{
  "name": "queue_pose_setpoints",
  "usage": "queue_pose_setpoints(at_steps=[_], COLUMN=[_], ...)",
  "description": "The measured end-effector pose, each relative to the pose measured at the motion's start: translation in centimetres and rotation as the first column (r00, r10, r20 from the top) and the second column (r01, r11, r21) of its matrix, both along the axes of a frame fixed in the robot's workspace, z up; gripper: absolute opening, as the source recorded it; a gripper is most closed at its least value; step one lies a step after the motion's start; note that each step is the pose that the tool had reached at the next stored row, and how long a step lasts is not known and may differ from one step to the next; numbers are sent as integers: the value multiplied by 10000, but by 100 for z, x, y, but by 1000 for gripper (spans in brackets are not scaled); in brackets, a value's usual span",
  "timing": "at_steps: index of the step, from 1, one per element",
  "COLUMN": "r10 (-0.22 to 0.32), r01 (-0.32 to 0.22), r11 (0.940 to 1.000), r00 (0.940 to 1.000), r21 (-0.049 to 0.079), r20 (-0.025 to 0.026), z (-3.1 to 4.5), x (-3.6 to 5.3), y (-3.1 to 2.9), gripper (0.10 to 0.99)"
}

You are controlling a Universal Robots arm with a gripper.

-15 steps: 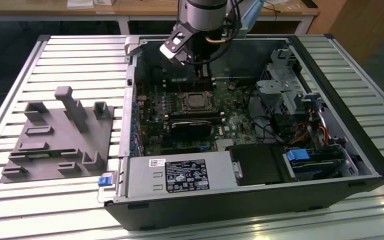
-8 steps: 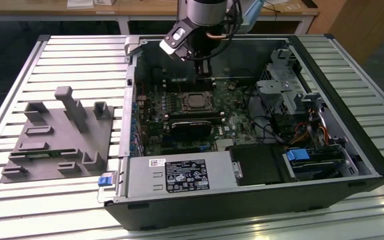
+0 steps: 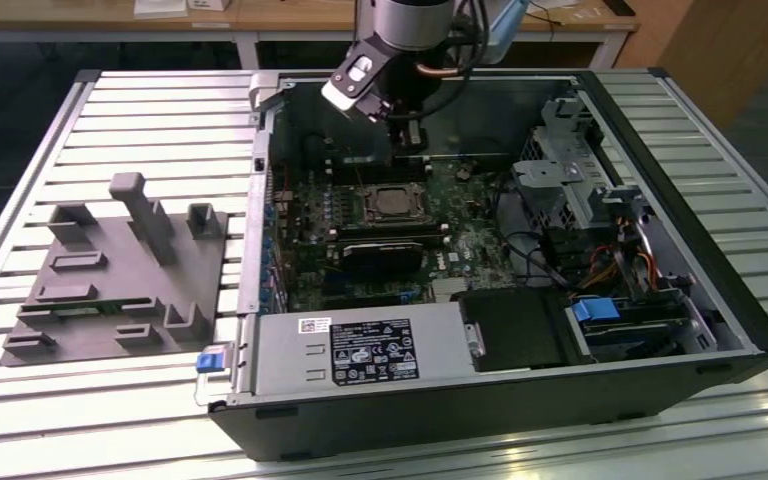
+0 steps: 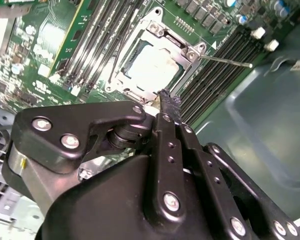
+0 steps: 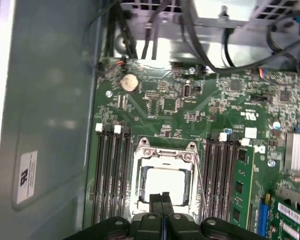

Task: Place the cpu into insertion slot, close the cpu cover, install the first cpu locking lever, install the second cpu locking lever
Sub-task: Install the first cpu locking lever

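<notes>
An open computer case (image 3: 491,410) lies on its side on a slatted metal desk (image 3: 144,110). One grey moulded fixture (image 3: 104,275) sits on the slats just beside it, toward the exterior view's left. A single robot arm (image 3: 411,25), cut off by the exterior view's upper edge, reaches straight down into the case. Its gripper (image 3: 408,145) points at the green circuit board (image 3: 484,245), just past the far rim of the insertion slot (image 3: 368,200). One silver labelled power supply box (image 3: 357,350) fills the near corner of the case, and one black rectangular block (image 3: 384,250) lies on the board between it and the slot. In the first wrist view four long black memory slots (image 5: 110,180) run along one side of the socket; those on the other side are harder to count. The cpu cover (image 5: 165,152) lies flat over the socket as a silver frame, and the cpu (image 5: 165,181) sits inside the slot with its pale metal top showing through the window. The gripper's dark body blocks much of the second wrist view and hides the socket's nearest edge. The two fingers (image 5: 158,200) are pressed together with nothing between them, their tips over the cpu's edge; whether they touch it cannot be made out. One thin locking lever (image 4: 225,61) juts from a socket corner across the neighbouring memory slots. One round coin battery (image 5: 129,82) glints farther along the board.
</notes>
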State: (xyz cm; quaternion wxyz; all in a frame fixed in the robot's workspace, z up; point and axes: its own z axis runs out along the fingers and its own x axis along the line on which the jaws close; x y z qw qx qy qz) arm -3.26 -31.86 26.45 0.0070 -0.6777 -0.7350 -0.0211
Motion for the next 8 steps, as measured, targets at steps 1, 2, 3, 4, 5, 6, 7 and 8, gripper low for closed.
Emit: queue_pose_setpoints(at_steps=[1,2,3,4,5,6,7,8], r10=[141,295,428,560,681,800,899,992], r01=[-141,-295,-428,-560,-681,-800,-899,-992], r11=[9999,9996,9991,9984,9977,9968,9960,9951], r00=[9999,9996,9991,9984,9977,9968,9960,9951], r21=[-2,-1,-2,-2,-2,-2,-2,-2], r20=[0,0,0,0,2,2,3,5], z=[0,0,0,0,0,0,0,0], x=[-1,-1,-1,-1,-1,-1,-1,-1], y=[0,0,0,0,0,0,0,0], gripper=[106,106,106,106,106,106,106,106])
